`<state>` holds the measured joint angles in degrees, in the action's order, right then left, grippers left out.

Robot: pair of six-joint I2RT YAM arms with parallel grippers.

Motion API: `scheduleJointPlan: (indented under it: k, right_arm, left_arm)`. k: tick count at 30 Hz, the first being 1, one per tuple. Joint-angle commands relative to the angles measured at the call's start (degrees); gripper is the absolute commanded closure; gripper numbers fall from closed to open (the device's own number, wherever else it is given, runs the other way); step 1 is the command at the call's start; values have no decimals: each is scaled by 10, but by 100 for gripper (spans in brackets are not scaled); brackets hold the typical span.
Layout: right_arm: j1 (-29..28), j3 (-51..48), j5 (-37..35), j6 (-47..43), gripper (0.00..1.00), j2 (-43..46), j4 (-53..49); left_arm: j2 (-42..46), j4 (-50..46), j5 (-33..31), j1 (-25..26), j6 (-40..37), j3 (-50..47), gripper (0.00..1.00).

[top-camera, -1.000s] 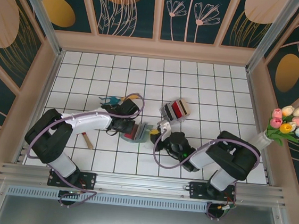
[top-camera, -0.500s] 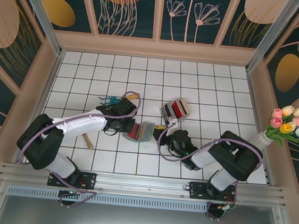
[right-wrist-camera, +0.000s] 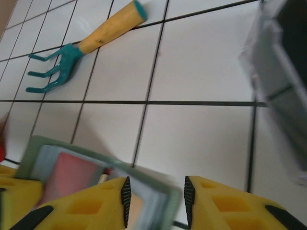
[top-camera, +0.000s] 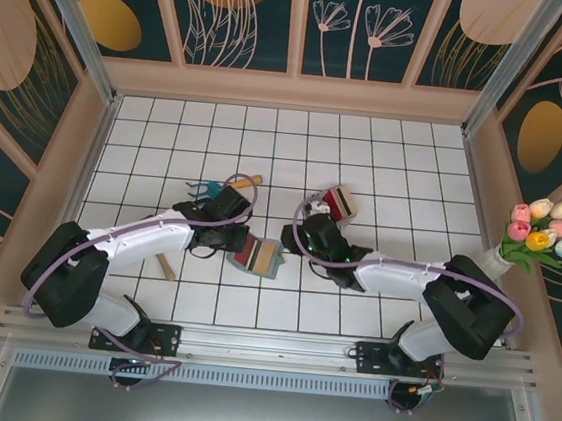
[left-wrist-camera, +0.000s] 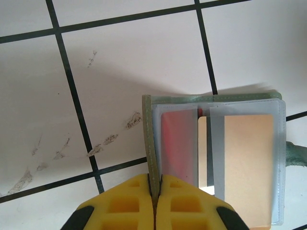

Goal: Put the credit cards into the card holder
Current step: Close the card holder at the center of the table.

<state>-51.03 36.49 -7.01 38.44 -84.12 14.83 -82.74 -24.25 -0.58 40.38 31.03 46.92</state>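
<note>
The left gripper (left-wrist-camera: 154, 184) pinches its yellow fingers tightly on the green edge of the card holder (left-wrist-camera: 211, 98), which carries the credit cards (left-wrist-camera: 178, 143), red and cream, in its sleeves. This forearm stretches low toward the right. The right gripper (right-wrist-camera: 156, 194) keeps its fingers apart beside the holder's corner, its arm reaching left.

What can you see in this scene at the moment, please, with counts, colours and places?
card holder: one, grey-green, open on the central tiles
credit cards: two seen, red and cream, in the holder's clear pockets
case: one, silvery, holding striped cards, beyond the holder
hand rake: one, teal head, yellow handle, beyond the left arm
wooden stick: one, beside the left arm
tulips: one bunch, mixed colours, right edge
table: one, white tiles
left end effector: yellow, shut on the holder's edge
right end effector: yellow, open, at the holder's corner
</note>
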Motion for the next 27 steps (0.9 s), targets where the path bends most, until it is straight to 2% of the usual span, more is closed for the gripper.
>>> scheduleJointPlan:
  k: [1,2,7,13,15,17,21,24,27]
  right_arm:
    - [-33,82,39,44,51,-32,-189]
    - [-47,104,16,63,46,-46,-227]
    - [-80,185,-79,114,43,-109,-370]
    - [-98,217,-103,132,44,-132,-423]
    - [-98,217,-105,136,53,-131,-431]
    - [-98,215,-106,136,70,-126,-434]
    - [-92,199,-91,132,89,-104,-419]
    - [-75,162,-40,122,98,-79,-358]
    - [-52,109,30,123,100,-50,-263]
  left_arm:
    - [11,-7,13,-3,19,5,99]
    - [10,-7,13,-4,21,5,99]
    - [16,-7,15,-3,26,5,99]
    - [14,-18,8,-4,24,6,99]
    - [15,-22,6,-4,24,6,99]
    - [16,-26,2,-4,25,8,99]
    - [19,-46,-12,-2,28,17,98]
    - [18,-63,-23,0,32,31,98]
    - [7,-89,-47,15,41,56,97]
